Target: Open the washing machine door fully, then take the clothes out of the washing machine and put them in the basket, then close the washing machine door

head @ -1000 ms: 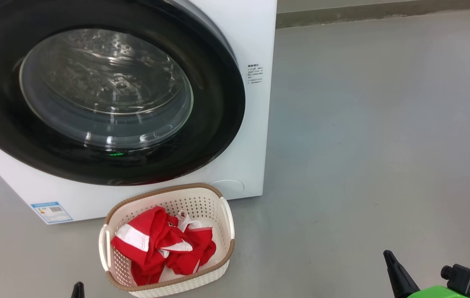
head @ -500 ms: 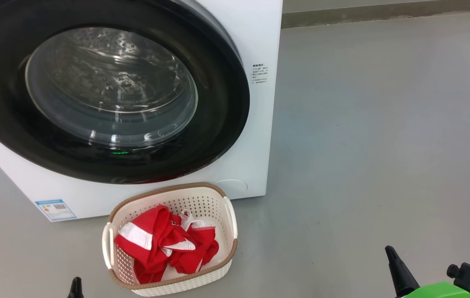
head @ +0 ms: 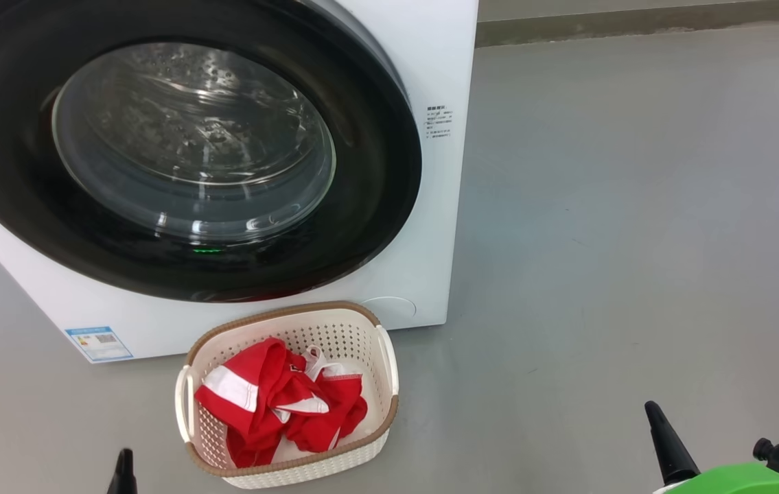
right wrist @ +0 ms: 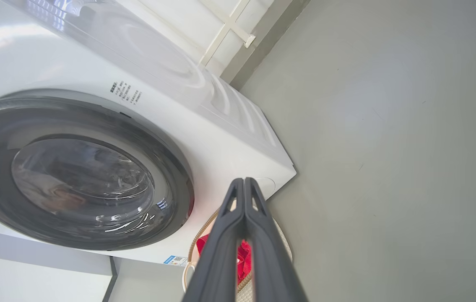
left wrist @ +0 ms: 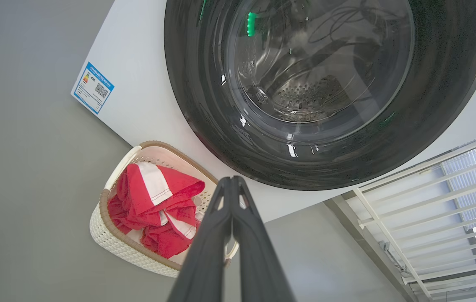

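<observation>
On washing machine (head: 423, 274) | blue label (head: 99, 343), QR code (left wrist: 101, 89) | small print (head: 439, 122) unreadable

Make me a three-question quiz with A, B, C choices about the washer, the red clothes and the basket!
1. The washing machine door on the washing machine is: A shut, B wide open, C missing.
2. The clothes are: A inside the washing machine, B in the basket, C hanging on the door.
3. The basket's rim is: A blue, B green, C brown.

Answers:
1 A: its black ring lies flush against the white front.
2 B: the red fabric is heaped between the cream walls.
3 C: a brown woven-look band runs round the top.
</observation>
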Tool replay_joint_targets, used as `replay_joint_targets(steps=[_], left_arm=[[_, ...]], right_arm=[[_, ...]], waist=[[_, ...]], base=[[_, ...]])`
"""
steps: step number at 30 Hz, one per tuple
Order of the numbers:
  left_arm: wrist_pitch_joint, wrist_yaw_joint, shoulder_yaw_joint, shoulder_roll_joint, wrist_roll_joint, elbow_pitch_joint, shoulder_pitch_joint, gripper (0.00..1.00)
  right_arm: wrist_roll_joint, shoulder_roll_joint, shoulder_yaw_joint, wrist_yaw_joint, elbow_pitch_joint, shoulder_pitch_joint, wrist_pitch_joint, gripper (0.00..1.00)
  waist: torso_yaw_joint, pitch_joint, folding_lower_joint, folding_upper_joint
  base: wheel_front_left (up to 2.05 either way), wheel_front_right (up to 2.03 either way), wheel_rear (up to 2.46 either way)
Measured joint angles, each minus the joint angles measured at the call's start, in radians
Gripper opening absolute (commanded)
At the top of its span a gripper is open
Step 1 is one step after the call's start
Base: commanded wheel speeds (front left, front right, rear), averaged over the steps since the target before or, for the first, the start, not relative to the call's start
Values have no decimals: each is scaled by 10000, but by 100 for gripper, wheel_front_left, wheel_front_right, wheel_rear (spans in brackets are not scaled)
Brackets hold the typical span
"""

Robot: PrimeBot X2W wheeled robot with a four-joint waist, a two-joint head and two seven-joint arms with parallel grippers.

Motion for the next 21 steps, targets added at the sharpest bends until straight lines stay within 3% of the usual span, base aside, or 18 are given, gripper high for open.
replay_joint_targets(steps=[21], left_arm=[[585, 0, 44, 17, -2240, -17, -425, 0]], right_arm=[[1977, 238, -479, -8, -355, -218, 589, 0]], waist=[[195, 3, 0, 0]], base=[[0, 0, 0]])
